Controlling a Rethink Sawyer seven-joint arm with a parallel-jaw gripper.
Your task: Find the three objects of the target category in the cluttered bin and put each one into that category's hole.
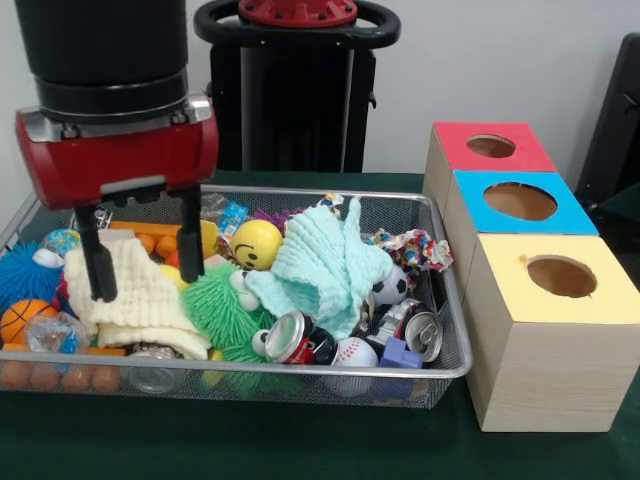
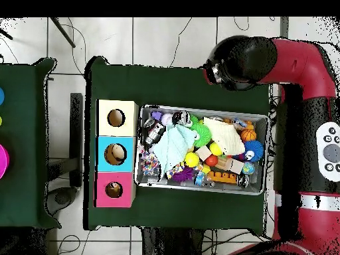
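Hovering open-fingered in front of the bin, short of the cream cloth (image 1: 135,300) at its left end, the gripper (image 1: 143,250) is best moved back over the cloth, then lowered straight so both fingers straddle a raised fold.

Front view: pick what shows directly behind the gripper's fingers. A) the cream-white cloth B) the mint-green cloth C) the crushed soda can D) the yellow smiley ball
A: the open gripper hangs in front of the bin's near edge, its two dark fingers high in the air, with the cream-white cloth showing behind them; the mint-green cloth lies apart from them, toward the middle.
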